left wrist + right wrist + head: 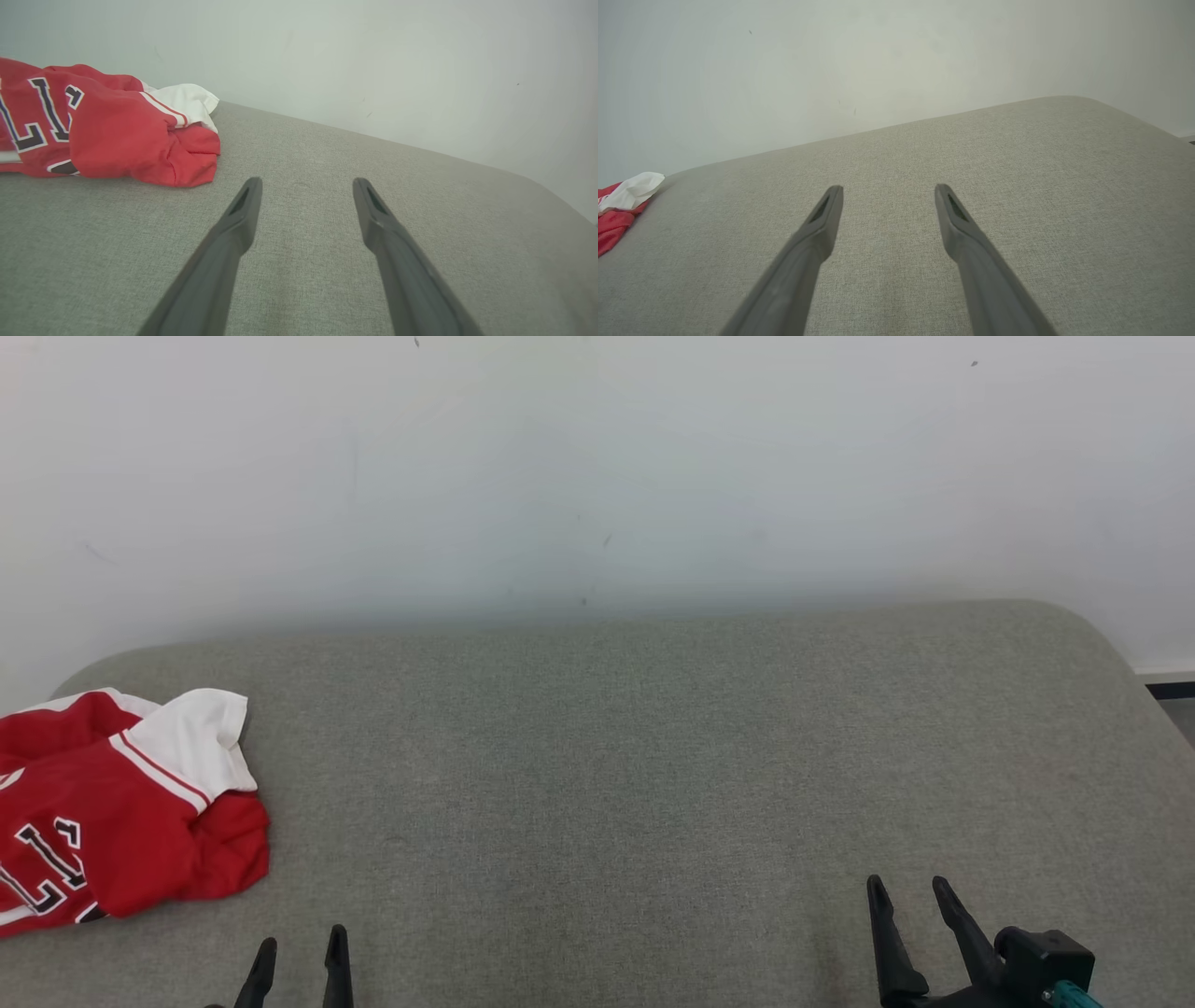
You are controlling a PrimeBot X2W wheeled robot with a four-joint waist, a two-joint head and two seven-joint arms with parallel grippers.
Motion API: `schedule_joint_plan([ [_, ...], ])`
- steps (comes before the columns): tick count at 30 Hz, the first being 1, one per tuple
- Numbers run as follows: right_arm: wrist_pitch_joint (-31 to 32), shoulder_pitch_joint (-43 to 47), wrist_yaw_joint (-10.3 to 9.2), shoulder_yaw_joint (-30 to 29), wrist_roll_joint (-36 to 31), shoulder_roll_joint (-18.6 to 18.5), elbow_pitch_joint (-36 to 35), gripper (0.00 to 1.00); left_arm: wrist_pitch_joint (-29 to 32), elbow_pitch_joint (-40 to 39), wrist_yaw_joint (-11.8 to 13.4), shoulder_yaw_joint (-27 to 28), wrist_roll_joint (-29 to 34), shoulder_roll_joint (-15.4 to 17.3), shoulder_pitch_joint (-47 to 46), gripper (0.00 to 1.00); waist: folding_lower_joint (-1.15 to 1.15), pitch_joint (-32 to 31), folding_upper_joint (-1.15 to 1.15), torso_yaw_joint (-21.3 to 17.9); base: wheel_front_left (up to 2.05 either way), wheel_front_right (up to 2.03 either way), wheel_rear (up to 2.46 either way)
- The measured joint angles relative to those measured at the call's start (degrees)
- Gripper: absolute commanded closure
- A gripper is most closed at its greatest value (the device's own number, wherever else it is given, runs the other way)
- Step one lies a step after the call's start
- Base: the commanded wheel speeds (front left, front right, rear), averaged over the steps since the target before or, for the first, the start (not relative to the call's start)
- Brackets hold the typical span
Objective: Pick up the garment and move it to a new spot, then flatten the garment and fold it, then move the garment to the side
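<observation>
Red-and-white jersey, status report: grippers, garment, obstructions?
Left gripper, right gripper open, empty. Crumpled red-and-white jersey on grey fabric surface, far left, untouched. Nothing in the way.

Your red jersey (121,821) lies crumpled in a heap at the left edge of the grey fabric surface (653,756), near its far left corner. A white, red-striped panel is bunched on top, and black, white-outlined characters face up.
</observation>
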Motion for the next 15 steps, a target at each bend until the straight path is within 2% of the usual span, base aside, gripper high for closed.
schedule_joint_plan([
  [15,-0.75,0.26,0.00,-0.13,-7.21,-0.03,-0.03,0.00,-1.70,0.51,0.01,-0.25,4.91,-0.01,0.44,0.00,0.00,-0.75,0.00,-0.20,0.00,0.00,0.00],
])
